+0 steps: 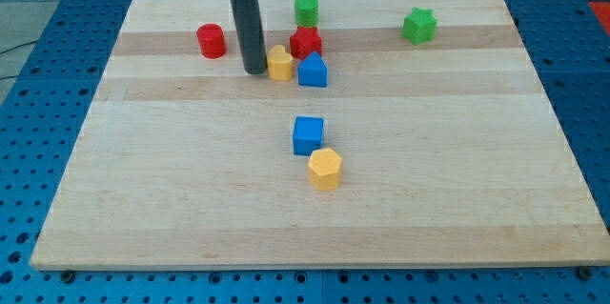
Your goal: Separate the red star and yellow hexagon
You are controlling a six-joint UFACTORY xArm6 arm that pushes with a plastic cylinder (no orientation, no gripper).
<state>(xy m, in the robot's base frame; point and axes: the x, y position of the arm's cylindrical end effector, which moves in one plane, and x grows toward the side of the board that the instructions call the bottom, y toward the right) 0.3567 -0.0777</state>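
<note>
The red star [305, 41] lies near the view's top centre of the wooden board. A yellow block [280, 62], heart-shaped, touches its lower left, and a blue block [313, 71] touches its lower right. The yellow hexagon [325, 168] sits well below, just under a blue cube [308, 134]. My tip [254, 70] is on the board immediately left of the yellow block by the star, touching or nearly touching it.
A red cylinder [211, 41] stands left of my tip. A green block [306, 9] is above the red star. A green star [418, 26] lies at the view's top right. The board's edge [315, 266] runs along the view's bottom.
</note>
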